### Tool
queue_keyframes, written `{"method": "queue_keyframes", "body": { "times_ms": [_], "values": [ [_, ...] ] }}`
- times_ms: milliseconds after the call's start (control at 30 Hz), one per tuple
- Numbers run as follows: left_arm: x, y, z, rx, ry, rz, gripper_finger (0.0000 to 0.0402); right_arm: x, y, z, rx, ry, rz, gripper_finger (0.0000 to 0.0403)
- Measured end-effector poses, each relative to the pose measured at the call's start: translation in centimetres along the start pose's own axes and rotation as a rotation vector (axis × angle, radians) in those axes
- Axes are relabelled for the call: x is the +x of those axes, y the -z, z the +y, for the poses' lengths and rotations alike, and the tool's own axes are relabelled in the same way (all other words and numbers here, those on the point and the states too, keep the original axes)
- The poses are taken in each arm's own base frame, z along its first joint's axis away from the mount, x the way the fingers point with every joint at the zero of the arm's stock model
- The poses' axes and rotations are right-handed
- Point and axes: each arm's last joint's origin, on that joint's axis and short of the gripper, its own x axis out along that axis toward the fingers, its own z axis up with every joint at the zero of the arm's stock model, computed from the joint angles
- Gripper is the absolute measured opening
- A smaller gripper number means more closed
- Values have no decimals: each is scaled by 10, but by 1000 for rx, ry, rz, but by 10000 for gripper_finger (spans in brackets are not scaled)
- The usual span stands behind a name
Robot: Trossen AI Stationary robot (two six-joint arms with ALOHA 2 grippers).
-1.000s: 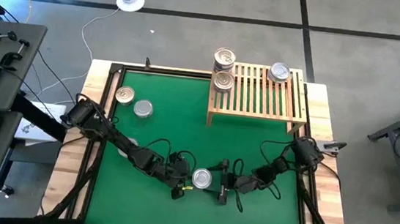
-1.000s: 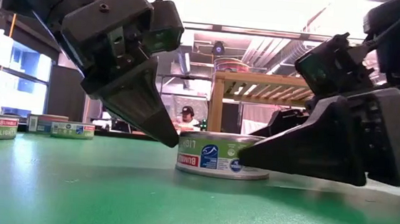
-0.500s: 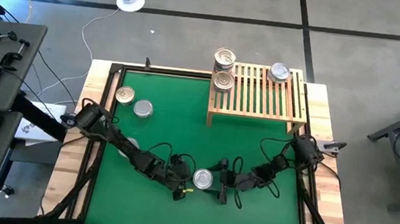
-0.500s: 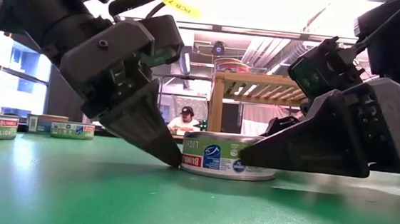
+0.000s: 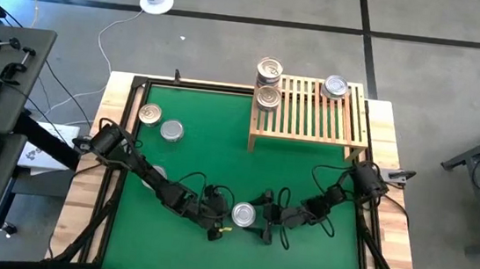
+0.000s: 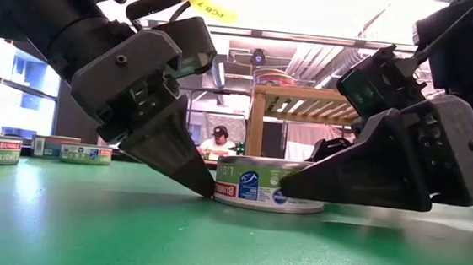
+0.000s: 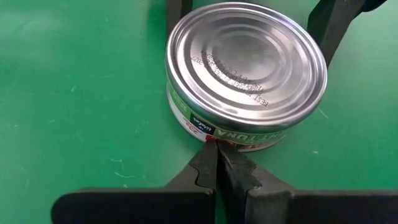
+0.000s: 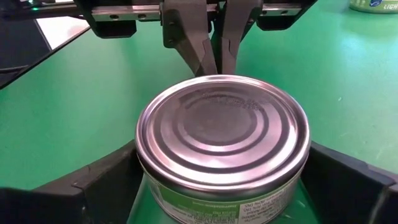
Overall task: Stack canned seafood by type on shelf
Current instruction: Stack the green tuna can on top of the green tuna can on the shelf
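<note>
A silver-lidded tin [image 5: 243, 212] with a green label stands upright on the green mat near the table's front edge. My left gripper [image 7: 217, 155] is shut, with its tips at the tin's left side. My right gripper [image 8: 224, 149] is open, one finger on either side of the tin [image 8: 222, 134]; I cannot tell whether they touch it. The slatted wooden shelf [image 5: 312, 115] stands at the far right. It bears two tins [image 5: 267, 96] at its left end and one [image 5: 335, 88] at its far right corner. My left gripper sets its shut fingertips [image 7: 210, 152] against the tin's side wall [image 7: 211, 132], low down near the bottom rim. The fingers slant down from the table's left [image 6: 191, 167]. The tin stands flat on the mat.
Two more tins [image 5: 150, 114] [image 5: 171, 130] sit on the mat at the far left, also seen in the low view as tins [image 6: 74, 150]. The pale wooden table frame [image 5: 121, 83] borders the mat. Bare mat lies between the arms and the shelf.
My left gripper has sunk toward the mat and tipped a little nearer to level, bringing its shut tips to the foot of the tin's left side. My right gripper has kept its place around the tin.
</note>
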Motion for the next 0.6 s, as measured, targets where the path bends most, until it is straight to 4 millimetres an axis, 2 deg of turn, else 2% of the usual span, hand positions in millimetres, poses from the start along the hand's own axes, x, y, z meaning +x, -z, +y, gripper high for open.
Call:
{"method": "queue_keyframes", "body": {
  "times_ms": [133, 400, 600],
  "values": [
    [0, 0, 0, -3, -1, -6, 0, -3, 1, -1, -12, -14, -10, 365],
    [-2, -3, 1, 1, -14, 7, 0, -10, 5, -5, -3, -14, -1, 365],
    [-9, -5, 6, -21, -93, 38, 0, -31, 3, -7, 29, -21, 18, 362]
  ]
}}
